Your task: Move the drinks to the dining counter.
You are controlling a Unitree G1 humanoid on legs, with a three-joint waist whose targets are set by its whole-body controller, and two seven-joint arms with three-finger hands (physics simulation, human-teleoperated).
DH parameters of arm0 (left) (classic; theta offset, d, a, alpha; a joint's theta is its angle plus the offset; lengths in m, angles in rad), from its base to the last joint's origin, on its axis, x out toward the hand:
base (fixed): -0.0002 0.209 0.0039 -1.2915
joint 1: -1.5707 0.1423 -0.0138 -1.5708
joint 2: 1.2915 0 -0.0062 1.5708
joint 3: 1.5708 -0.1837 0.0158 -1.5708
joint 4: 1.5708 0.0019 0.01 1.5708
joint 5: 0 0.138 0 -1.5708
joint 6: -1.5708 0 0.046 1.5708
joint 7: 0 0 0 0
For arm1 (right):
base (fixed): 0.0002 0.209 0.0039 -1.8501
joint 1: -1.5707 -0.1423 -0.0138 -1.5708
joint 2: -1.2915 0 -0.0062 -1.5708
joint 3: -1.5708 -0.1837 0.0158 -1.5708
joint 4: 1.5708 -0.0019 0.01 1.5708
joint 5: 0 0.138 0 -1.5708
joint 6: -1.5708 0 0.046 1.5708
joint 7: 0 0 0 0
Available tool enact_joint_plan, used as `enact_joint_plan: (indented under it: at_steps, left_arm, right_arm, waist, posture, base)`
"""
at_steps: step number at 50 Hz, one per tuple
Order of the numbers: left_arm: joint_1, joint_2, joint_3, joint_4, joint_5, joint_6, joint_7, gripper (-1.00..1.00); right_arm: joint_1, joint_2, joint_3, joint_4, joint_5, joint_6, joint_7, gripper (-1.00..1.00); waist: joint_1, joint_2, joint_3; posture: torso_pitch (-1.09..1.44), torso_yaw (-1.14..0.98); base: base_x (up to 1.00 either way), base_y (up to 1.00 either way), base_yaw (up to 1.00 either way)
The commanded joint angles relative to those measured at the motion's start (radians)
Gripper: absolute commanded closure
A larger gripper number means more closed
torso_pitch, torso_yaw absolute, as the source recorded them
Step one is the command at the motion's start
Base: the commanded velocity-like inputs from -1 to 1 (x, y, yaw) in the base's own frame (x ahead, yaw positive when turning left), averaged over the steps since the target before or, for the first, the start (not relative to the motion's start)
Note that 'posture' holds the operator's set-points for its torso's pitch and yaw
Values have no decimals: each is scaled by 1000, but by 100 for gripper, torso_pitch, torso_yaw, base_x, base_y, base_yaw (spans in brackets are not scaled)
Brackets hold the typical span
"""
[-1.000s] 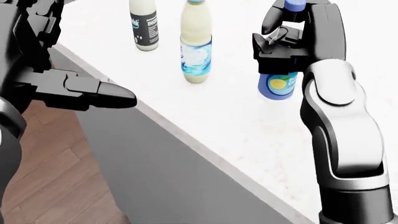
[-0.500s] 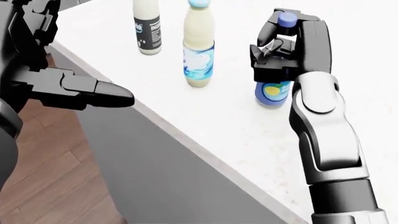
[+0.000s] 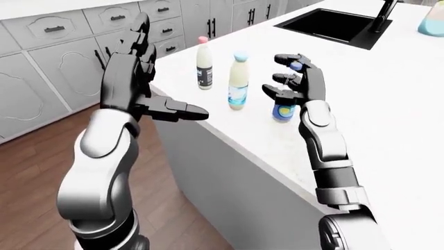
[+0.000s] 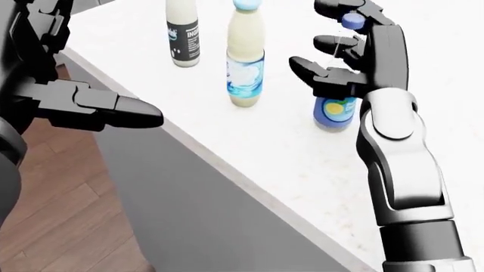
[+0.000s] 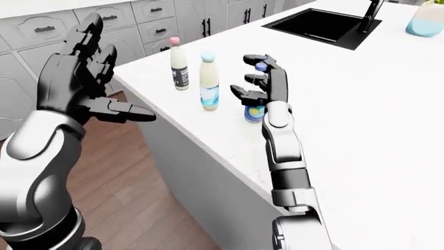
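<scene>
Looks like I'm at the tail end of a drop-off here. Nearest to me, my left robot hand (image 4: pixel 91 105) just hangs off the table's edge over the wood floor (image 3: pixel 41 156), fingers stretched out flat and holding nothing. My right robot hand (image 4: pixel 344 54) is up over the white table (image 4: pixel 249 164), forearm rising almost straight, fingers spread wide and curling loosely around the blue bottle (image 4: pixel 335 112) without gripping it. That bottle stands upright on the table on its own, its blue cap poking up between my fingers.

Just past it, toward the left of the head view, the cream bottle with the blue label (image 4: pixel 245 54) stands near the edge, and farther along is the white bottle with the dark label (image 4: pixel 182 34). All three are upright and apart from each other.

Next move, I reckon: pull the right hand back and up cleanly so a finger doesn't clip the cap and tip the bottle. Way off is the black sink (image 3: pixel 333 26).
</scene>
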Motion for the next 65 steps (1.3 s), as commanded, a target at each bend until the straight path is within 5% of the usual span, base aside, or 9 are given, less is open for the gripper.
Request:
enact_joint_plan:
  at_steps: [1, 5, 14, 33, 45, 53, 65]
  left_arm:
    - [-27, 7, 6, -23, 2, -33, 2, -100]
    - [-22, 6, 7, -25, 2, -33, 2, -100]
    - [-24, 7, 5, -27, 3, -31, 2, -100]
    - [-47, 4, -4, -32, 16, -8, -1, -100]
    - [-73, 13, 2, -35, 16, 12, -2, -100]
    - [-111, 33, 19, -61, 2, 59, 0, -100]
    - [-174, 92, 78, -114, -67, 148, 32, -100]
  right_arm:
    - [-22, -5, -13, -35, -2, -35, -3, -50]
    - [-21, -8, -15, -27, -1, -45, -2, -55]
    - [35, -25, -31, -154, 18, 20, 13, -99]
    - [184, -129, -158, -631, 120, 296, 47, -100]
    - [218, -277, -332, -881, 306, 490, -22, -100]
    - [235, -418, -520, -1051, 535, 646, -125, -100]
    - [406, -599, -779, -1150, 921, 660, -307, -100]
  waist:
    - [0, 10, -20]
    - [0, 10, -20]
    - [3, 6, -20]
    - [16, -19, -14]
    - [23, -18, 2]
    - [27, -19, 14]
    - [24, -38, 35]
  posture:
    - [0, 0]
    - [0, 0]
    - [0, 0]
    - [0, 0]
    - [0, 0]
    - [0, 0]
    - [0, 0]
  base:
    - [0, 0, 0]
    - [0, 0, 0]
    - [0, 0, 0]
    - [0, 0, 0]
    - [0, 0, 0]
    - [0, 0, 0]
    - [0, 0, 0]
